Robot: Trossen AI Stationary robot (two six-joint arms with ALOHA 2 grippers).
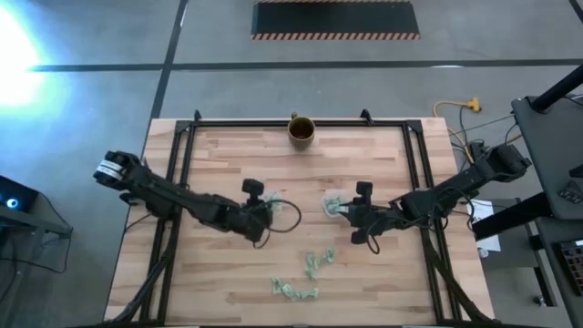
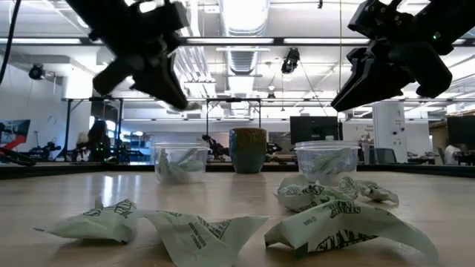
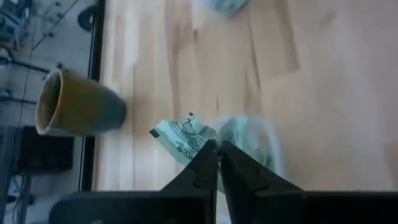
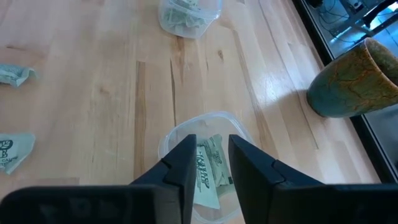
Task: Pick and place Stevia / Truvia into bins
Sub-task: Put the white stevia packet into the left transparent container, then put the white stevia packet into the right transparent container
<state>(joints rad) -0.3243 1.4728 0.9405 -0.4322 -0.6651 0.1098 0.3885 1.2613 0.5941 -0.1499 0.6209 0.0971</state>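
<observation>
I see a grey concrete floor [image 1: 109,100] around my wooden worktop [image 1: 228,273], with a hazard-striped dark mat [image 1: 335,18] beyond it. Past the worktop, ceiling ducts [image 2: 245,55] hang above monitors [image 2: 315,127] in the lab

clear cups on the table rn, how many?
2. One small clear plastic cup sits under the left pincer, the other clear cup under the right pincer. Both hold green-and-white packets.
</observation>
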